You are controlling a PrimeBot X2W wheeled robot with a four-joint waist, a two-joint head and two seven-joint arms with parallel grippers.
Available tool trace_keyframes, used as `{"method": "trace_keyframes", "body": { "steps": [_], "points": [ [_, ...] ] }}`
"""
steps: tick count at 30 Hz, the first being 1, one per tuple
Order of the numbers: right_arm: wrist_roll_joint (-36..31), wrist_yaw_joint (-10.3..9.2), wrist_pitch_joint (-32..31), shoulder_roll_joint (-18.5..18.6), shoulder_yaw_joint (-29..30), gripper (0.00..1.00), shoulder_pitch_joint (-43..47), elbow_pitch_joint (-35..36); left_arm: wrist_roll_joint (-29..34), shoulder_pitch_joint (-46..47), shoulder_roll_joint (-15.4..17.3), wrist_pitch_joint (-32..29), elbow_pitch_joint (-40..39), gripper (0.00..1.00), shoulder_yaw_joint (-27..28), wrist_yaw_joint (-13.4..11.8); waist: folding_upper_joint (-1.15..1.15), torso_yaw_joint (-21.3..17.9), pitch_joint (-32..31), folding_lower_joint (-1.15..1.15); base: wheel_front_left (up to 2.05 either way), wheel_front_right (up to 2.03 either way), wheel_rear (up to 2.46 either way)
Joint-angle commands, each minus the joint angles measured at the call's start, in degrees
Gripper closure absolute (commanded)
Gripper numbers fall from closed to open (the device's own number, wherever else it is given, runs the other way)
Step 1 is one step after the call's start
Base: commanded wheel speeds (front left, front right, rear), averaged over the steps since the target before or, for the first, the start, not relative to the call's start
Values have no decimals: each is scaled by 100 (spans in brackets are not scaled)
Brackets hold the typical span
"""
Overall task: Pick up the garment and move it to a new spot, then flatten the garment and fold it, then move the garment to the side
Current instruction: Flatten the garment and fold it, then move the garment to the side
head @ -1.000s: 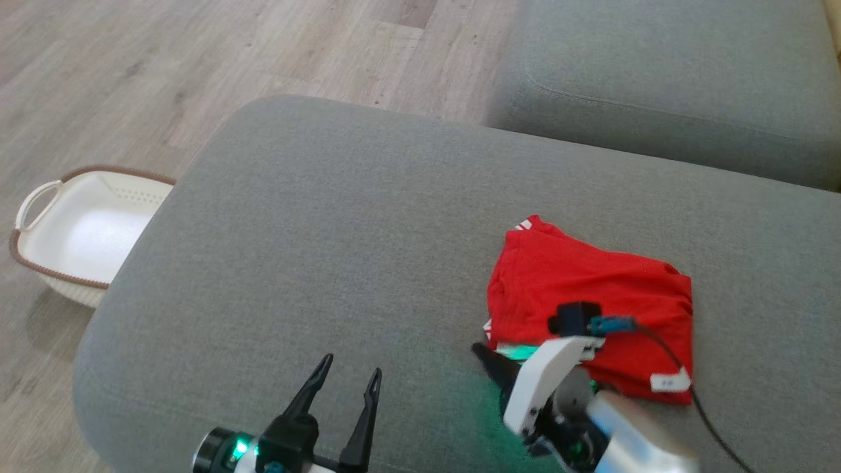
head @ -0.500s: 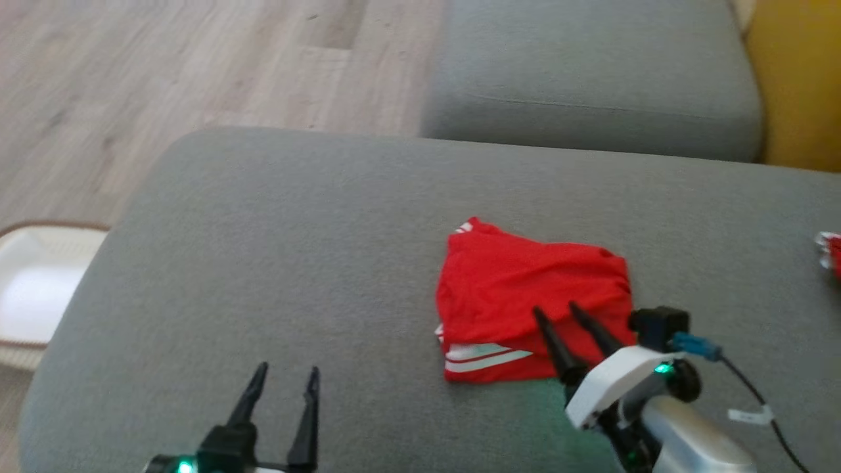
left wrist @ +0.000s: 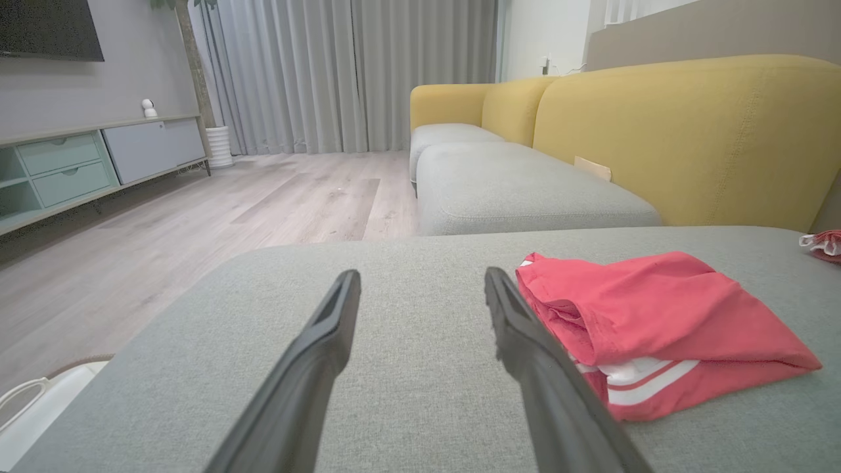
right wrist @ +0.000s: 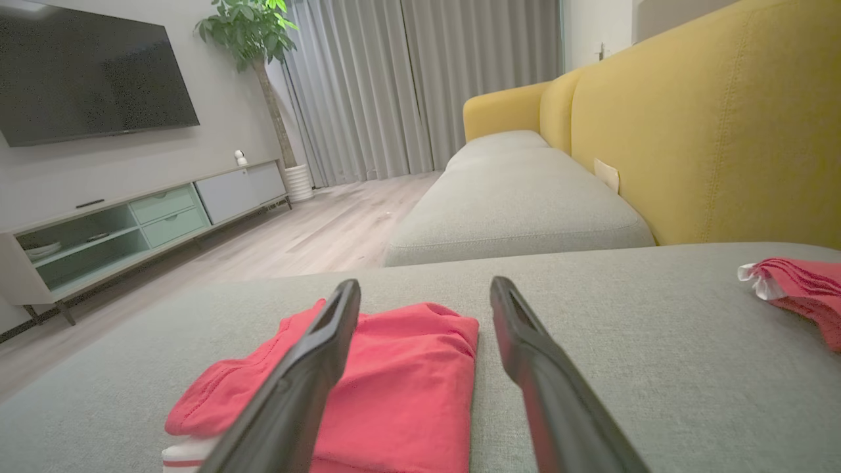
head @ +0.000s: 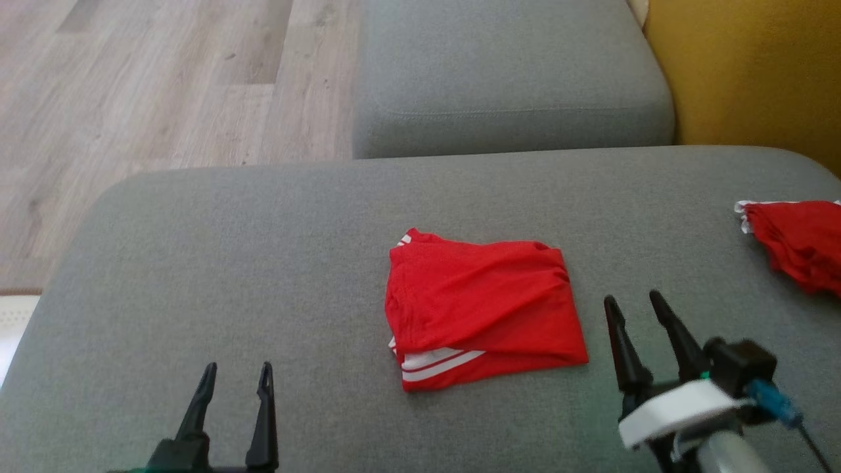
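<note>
1. Folded red garment [head: 483, 309] sits mid grey cushion [head: 263, 263], between the two tools, touching neither.
2. Left tool [head: 238, 365] and right tool [head: 632, 297]: both spread wide, holding nothing.
3. Right wrist view adds a TV [right wrist: 92, 72] and a plant [right wrist: 253, 33].
4. Loads of open cushion left of the garment; another red cloth [head: 798, 240] near the right edge.

The right gripper [head: 632, 299] has come off the garment [head: 483, 305], now open beside it at lower right. The camera turned, bringing another red cloth [head: 798, 240] in at the right edge.
</note>
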State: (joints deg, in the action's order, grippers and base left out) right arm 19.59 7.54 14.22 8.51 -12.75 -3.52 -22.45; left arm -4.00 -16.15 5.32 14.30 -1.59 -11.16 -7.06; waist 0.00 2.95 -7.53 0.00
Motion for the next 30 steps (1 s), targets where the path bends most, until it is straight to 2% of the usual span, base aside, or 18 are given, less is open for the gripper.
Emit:
{"method": "trace_keyframes", "body": {
  "steps": [1, 9, 30],
  "points": [
    [-71, -5, 77, -31, -63, 0, -163, 254, 62, 217, -37, 70, -213, 0, 235, -11, 0, -34, -34, 0, 0, 0, 0],
    [-438, -5, 77, -292, 144, 0, 631, 570, 186, 22, -68, 70, -304, 0, 283, 32, 0, -82, -158, 0, 0, 0, 0],
    [-537, -5, 77, -430, 157, 0, 687, 515, 314, -43, -61, 70, -121, 0, 265, 175, 0, -4, -260, 0, 0, 0, 0]
  ]
}}
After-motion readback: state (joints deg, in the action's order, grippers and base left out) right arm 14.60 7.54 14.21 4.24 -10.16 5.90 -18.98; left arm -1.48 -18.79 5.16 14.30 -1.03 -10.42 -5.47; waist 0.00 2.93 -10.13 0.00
